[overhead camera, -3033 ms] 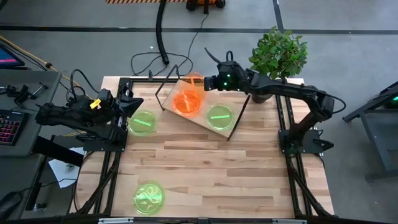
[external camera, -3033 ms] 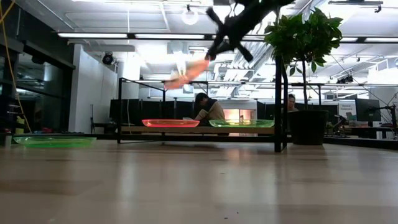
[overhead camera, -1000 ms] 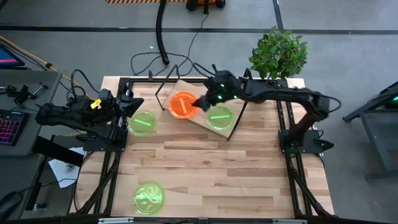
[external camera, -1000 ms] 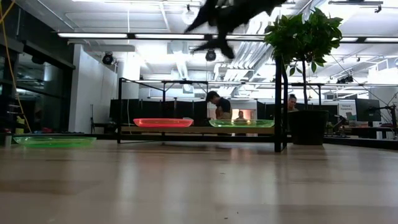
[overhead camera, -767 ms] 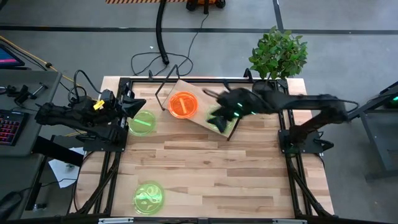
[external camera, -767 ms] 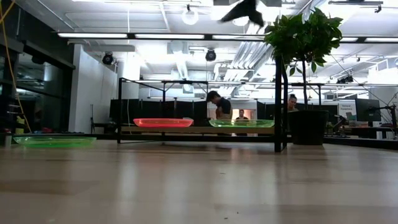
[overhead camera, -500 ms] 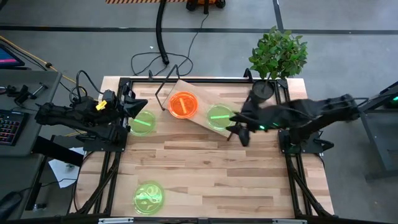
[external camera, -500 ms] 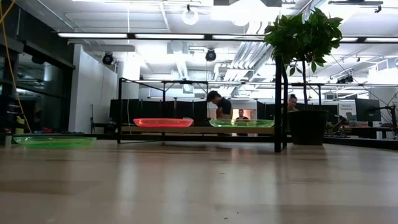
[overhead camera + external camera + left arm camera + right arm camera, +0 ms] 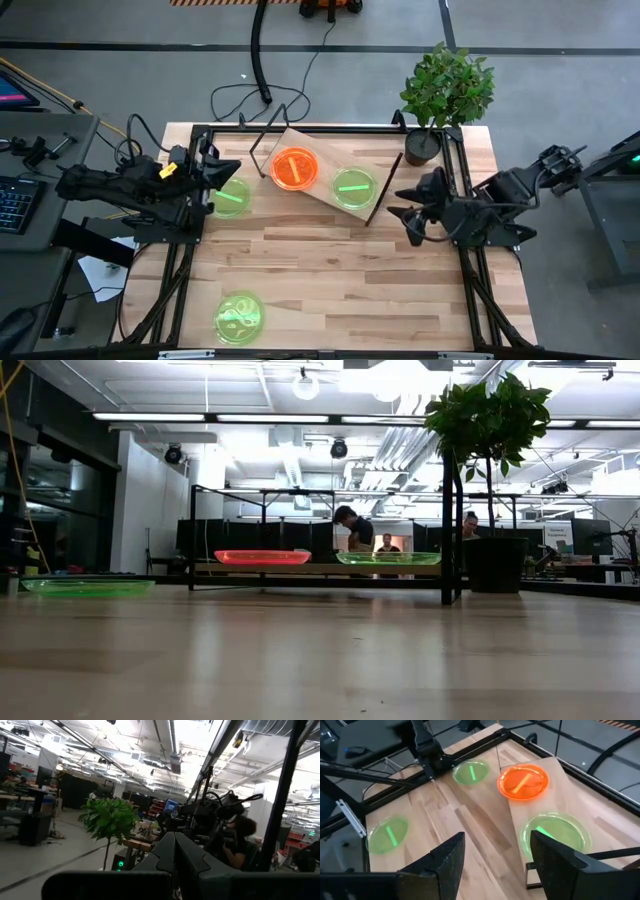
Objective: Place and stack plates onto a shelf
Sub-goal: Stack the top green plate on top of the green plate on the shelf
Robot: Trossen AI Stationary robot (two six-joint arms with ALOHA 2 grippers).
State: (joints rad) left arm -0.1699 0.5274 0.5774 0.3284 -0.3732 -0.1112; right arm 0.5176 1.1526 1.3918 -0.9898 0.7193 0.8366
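The wooden shelf [image 9: 322,178] stands at the table's far middle on thin dark legs. An orange plate or stack [image 9: 294,168] and a green plate [image 9: 353,186] lie flat on it, as the low view shows [image 9: 262,557] [image 9: 388,558]. One green plate [image 9: 230,197] lies on the table at the far left, below my left gripper [image 9: 218,170], which is shut and empty. Another green plate [image 9: 239,317] lies at the near left. My right gripper [image 9: 402,213] is open and empty, right of the shelf; its fingers frame mostly bare table in the right wrist view [image 9: 492,855].
A potted plant [image 9: 445,90] stands at the table's far right corner, just beyond my right arm. Black frame rails [image 9: 185,270] run along the table's left and right sides. Bare wood [image 9: 340,280] spreads across the table's middle and near right.
My right gripper has drawn back from over the orange plate on the shelf toward the table's right edge, passing over the green plate, and now hangs right of the shelf. The orange plate on the shelf has shifted a little left, with the held orange plate now set down on it; the green one has stayed where it was.
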